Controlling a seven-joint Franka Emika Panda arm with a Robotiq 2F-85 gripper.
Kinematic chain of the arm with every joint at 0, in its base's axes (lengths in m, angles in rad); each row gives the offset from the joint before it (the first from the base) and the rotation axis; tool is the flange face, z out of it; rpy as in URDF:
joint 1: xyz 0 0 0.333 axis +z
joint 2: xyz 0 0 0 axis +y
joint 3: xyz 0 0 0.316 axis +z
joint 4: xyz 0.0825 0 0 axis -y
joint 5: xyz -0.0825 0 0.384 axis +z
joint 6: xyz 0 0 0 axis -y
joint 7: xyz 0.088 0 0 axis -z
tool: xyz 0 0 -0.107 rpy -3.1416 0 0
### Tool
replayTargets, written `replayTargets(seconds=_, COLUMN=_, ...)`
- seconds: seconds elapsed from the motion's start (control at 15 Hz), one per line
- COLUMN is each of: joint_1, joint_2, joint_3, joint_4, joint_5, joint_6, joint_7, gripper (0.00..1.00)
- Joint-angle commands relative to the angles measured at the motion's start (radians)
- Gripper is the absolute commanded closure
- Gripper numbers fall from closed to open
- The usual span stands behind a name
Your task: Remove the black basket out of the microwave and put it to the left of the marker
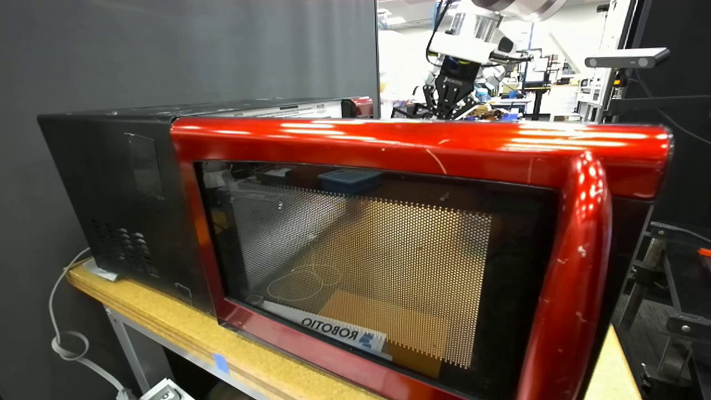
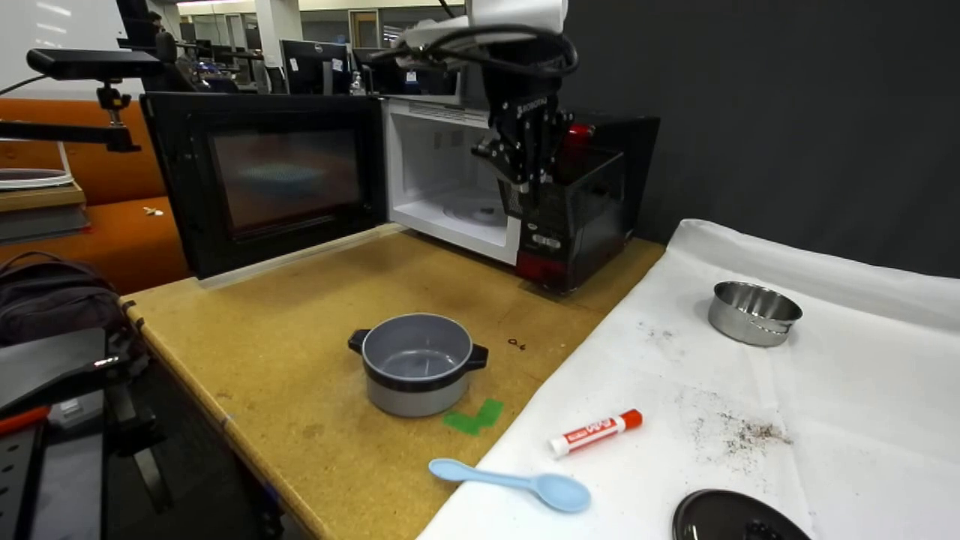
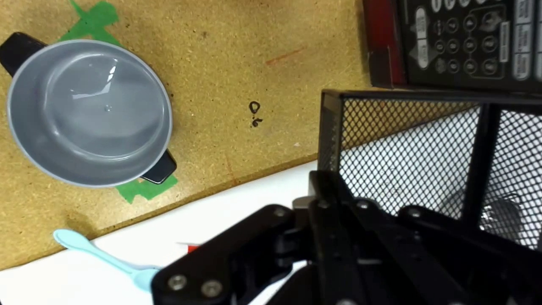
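Wrist view shows the claw [image 3: 320,189] pinching the black basket [image 3: 477,169], outside the microwave [image 3: 459,46].

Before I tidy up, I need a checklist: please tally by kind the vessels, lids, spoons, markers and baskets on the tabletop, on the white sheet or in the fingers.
Vessels: 2, gray pot and metal bowl
Lids: 1, black lid, partly out of frame
Spoons: 1, blue spoon
Markers: 1, red-and-white marker
Baskets: 1, black basket, in the fingers
Total: 6

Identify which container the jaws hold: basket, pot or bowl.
The black basket: the jaws grip its wall, while the grey pot and metal bowl stand apart.
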Motion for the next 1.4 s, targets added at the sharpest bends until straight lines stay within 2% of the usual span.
replayTargets(seconds=0.0, joint_1=-0.113, joint_2=0.124, joint_3=0.093, joint_4=0.101, joint_5=0.033, joint_6=-0.048, joint_7=-0.004, gripper=0.99)
replayTargets(seconds=0.27, joint_1=-0.188, joint_2=0.247, joint_3=0.128, joint_4=0.163, joint_5=0.060, joint_6=-0.055, joint_7=-0.020, gripper=0.99)
replayTargets(seconds=0.73, joint_1=-0.313, joint_2=0.326, joint_3=0.163, joint_4=0.193, joint_5=0.138, joint_6=-0.072, joint_7=-0.092, gripper=0.99)
replayTargets(seconds=1.13, joint_1=-0.320, joint_2=0.383, joint_3=0.192, joint_4=0.243, joint_5=0.167, joint_6=-0.100, joint_7=-0.106, gripper=0.99)
replayTargets(seconds=1.2, joint_1=-0.317, joint_2=0.392, joint_3=0.193, joint_4=0.254, joint_5=0.164, joint_6=-0.105, joint_7=-0.102, gripper=0.95)
replayTargets(seconds=1.27, joint_1=-0.312, joint_2=0.398, joint_3=0.192, joint_4=0.260, joint_5=0.160, joint_6=-0.107, joint_7=-0.095, gripper=0.71)
replayTargets(seconds=1.33, joint_1=-0.308, joint_2=0.406, joint_3=0.194, joint_4=0.266, joint_5=0.160, joint_6=-0.102, joint_7=-0.091, gripper=0.70)
